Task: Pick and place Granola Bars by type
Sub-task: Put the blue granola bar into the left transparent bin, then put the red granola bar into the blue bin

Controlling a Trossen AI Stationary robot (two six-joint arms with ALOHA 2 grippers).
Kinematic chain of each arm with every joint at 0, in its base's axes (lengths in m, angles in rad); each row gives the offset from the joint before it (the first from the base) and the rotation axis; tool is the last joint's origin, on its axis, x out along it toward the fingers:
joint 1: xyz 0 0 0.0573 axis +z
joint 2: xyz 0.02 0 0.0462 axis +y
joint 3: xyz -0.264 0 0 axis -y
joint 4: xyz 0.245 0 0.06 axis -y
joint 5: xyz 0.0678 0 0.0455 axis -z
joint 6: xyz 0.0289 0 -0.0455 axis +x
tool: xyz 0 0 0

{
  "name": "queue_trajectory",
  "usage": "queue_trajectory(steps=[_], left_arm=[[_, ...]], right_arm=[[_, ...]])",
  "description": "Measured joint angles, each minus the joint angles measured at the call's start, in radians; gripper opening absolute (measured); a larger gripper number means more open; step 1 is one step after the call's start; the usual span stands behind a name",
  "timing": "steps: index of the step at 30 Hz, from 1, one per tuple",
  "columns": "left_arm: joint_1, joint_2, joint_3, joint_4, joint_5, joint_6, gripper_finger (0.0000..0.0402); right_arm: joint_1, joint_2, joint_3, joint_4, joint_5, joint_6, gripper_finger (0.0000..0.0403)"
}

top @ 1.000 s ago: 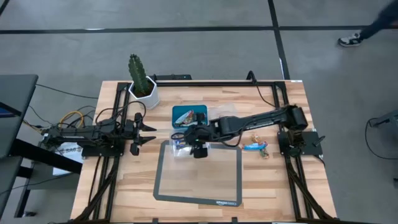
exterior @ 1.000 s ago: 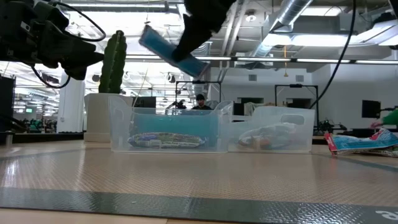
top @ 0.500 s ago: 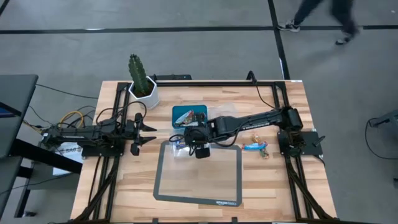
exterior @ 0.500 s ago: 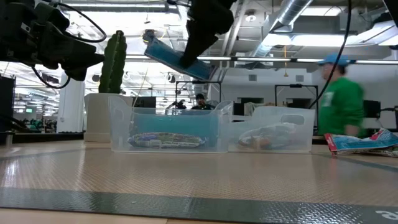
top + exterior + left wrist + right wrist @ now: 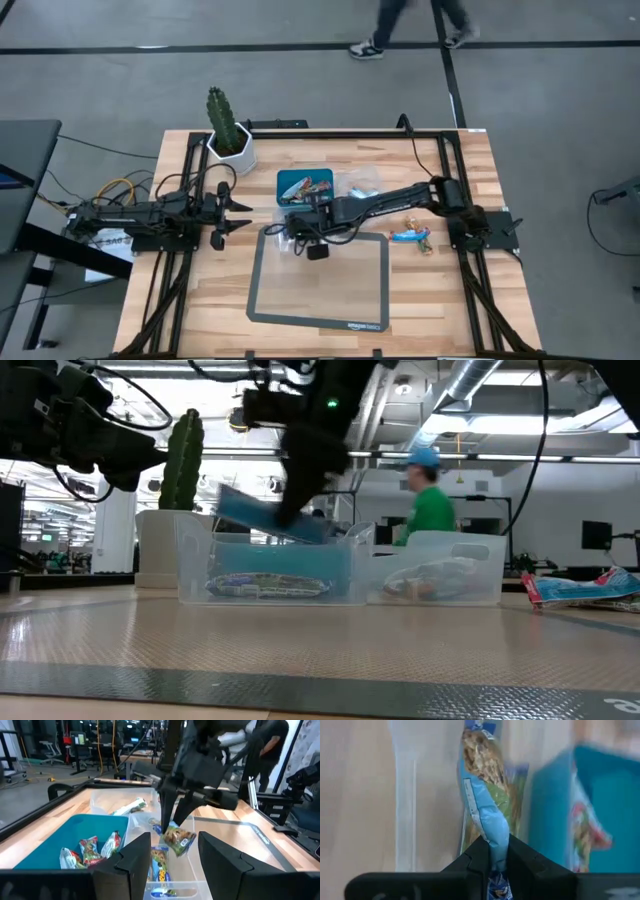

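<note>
My right gripper (image 5: 302,233) reaches across the table and is shut on a blue-wrapped granola bar (image 5: 268,518), which sits tilted at the rim of the left clear tub (image 5: 200,565). That tub holds more blue bars (image 5: 160,862). A second clear tub (image 5: 470,555) holds other bars. Orange-and-green bars (image 5: 95,847) lie in the teal tray (image 5: 293,178). Loose bars (image 5: 411,236) rest flat on the wood to the right. My left gripper (image 5: 238,214) waits open at the table's left, touching nothing. My right gripper pinches the blue bar by one end (image 5: 493,844) between its two fingers (image 5: 520,857), coming from above and pointing down. The bar (image 5: 178,838) dips in at the tub's rim, slanted below the fingers, over the blue bars lying in the clear tub.
A cactus in a white pot (image 5: 228,132) stands at the far left corner. A grey mat (image 5: 320,285) covers the near middle of the table. A person (image 5: 428,500) walks through the room beyond the table.
My right gripper has moved straight down, keeping its hold. The blue bar has come from well above the left clear tub down to its rim, still tilted. A person has walked across the room behind.
</note>
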Motion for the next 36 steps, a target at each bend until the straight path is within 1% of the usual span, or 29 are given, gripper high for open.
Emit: queue_trajectory(steps=[1, 3, 5, 14, 19, 22, 25, 36], left_arm=[[0.0, 0.001, 0.0, 0.0, 0.0, 0.0, 0.0158], [0.0, 0.002, 0.0, 0.001, 0.0, 0.0, 0.0158], [0.0, 0.003, 0.0, 0.0, 0.001, 0.0, 0.0158], [0.0, 0.002, 0.0, 0.0, 0.001, 0.0, 0.0158], [0.0, 0.002, 0.0, 0.0, 0.0, 0.0, 0.0158], [0.0, 0.002, 0.0, 0.0, 0.0, 0.0, 0.0158], [0.0, 0.002, 0.0, 0.0, 0.0, 0.0, 0.0158], [0.0, 0.002, 0.0, 0.0, 0.0, 0.0, 0.0158]], right_arm=[[0.0, 0.01, 0.006, 0.028, 0.0, -0.003, 0.0048], [0.0, 0.014, -0.001, 0.001, -0.003, -0.011, 0.0056], [0.0, 0.018, -0.001, 0.019, -0.004, -0.023, 0.007], [0.0, 0.015, 0.001, 0.013, -0.003, -0.014, 0.0166], [0.004, 0.002, 0.0, -0.008, -0.004, -0.015, 0.02], [0.015, -0.04, 0.0, -0.043, -0.004, 0.003, 0.021], [0.029, -0.09, 0.001, -0.095, -0.004, 0.055, 0.0212], [0.086, -0.269, 0.001, -0.504, -0.008, 0.333, 0.0203]])
